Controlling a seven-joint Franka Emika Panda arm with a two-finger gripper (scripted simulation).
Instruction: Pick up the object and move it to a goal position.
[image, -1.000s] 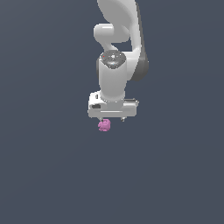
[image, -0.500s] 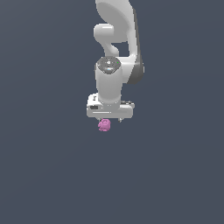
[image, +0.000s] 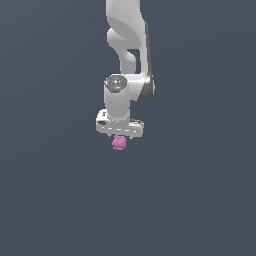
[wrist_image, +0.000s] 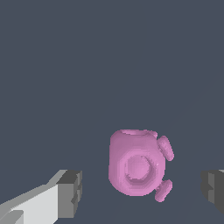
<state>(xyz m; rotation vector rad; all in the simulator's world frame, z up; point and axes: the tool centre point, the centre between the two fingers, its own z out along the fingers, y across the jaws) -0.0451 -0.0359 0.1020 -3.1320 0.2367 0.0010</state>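
1. The object (image: 119, 143), a small pink-magenta lumpy blob, is seen just below the centre of the exterior view, directly under the white gripper (image: 120, 136).
2. In the exterior view, whether the object is touched by the gripper cannot be told; the top of the blob meets the underside of the gripper body in the picture.
3. In the wrist view the object (wrist_image: 138, 167) is shown in the lower middle of the frame as a rounded cube-like lump with a raised ring on its facing side and two small knobs along one edge.
4. The jaws are seen to be spread apart: one dark finger pad (wrist_image: 70, 193) lies at the lower left of the wrist frame and the other at the far lower right edge, with the object between them.
5. A clear gap of grey is visible between each pad and the object, so nothing is gripped.
6. The object is placed about midway between the two pads in the wrist frame.
7. The arm (image: 128, 60) is seen descending from the top centre of the exterior view, with the wrist pointed straight down.
8. The plain dark grey surface (image: 55, 200) fills the rest of both frames.
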